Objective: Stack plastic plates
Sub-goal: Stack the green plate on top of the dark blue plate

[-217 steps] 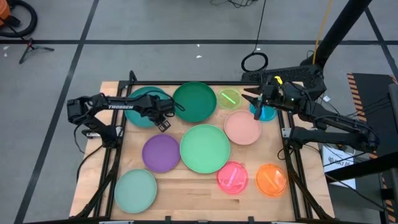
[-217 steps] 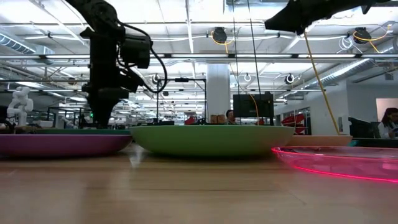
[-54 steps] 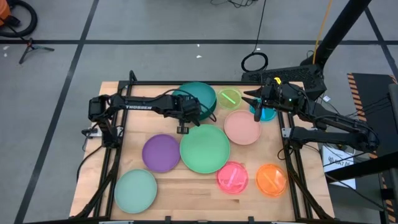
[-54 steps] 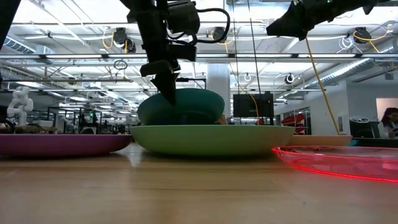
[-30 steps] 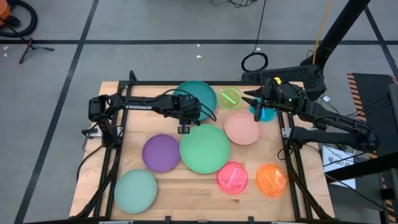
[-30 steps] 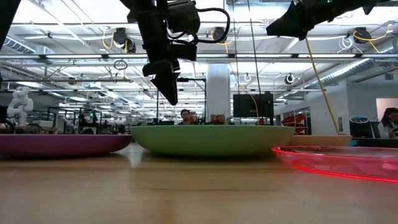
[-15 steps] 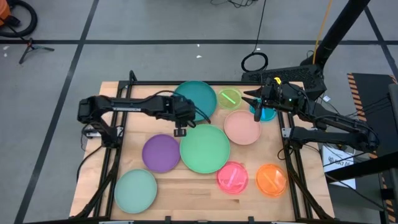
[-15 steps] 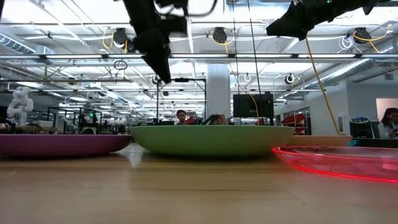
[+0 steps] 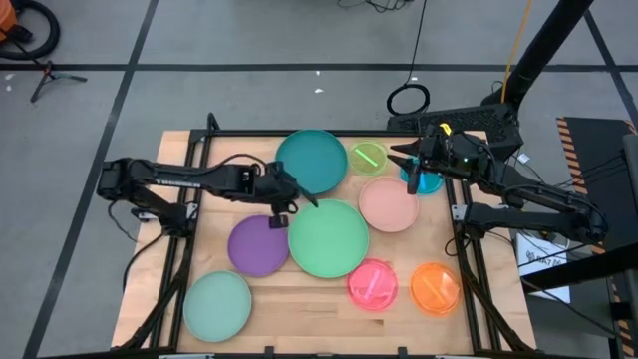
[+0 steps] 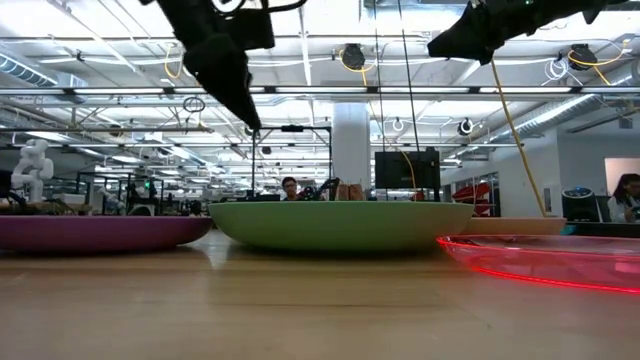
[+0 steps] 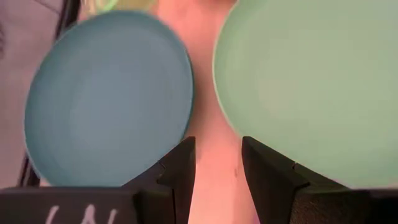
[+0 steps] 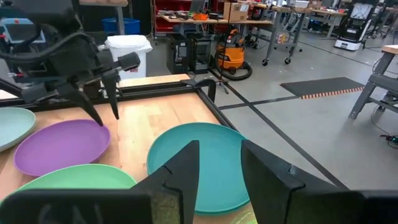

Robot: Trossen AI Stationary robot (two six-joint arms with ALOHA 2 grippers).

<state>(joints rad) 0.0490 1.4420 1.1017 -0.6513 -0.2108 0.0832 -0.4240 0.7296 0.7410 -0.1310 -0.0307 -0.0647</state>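
A teal plate [image 9: 311, 160] lies flat at the table's far middle. Near it lie a large green plate [image 9: 329, 237], a purple plate [image 9: 258, 244], a pale pink plate [image 9: 389, 204] and a small lime plate [image 9: 369, 157]. A mint plate [image 9: 217, 304], a hot pink plate [image 9: 373, 283] and an orange plate [image 9: 435, 287] lie toward the near edge. My left gripper [image 9: 284, 205] hangs open and empty above the gap between the teal, purple and green plates. My right gripper [image 9: 411, 166] waits open, high over a small blue plate [image 9: 427, 182].
A black frame rail [image 9: 299, 133] runs along the table's far edge, and side rails [image 9: 179, 249] run down both sides. Bare wood [image 9: 299, 319] shows near the front edge between the mint and hot pink plates. In the low view the green plate [image 10: 340, 225] fills the middle.
My left gripper has risen and moved inward toward the table's middle, with its fingers still apart. The teal plate has moved from the far left onto a dark green plate at the far middle; the other plates have stayed where they were.
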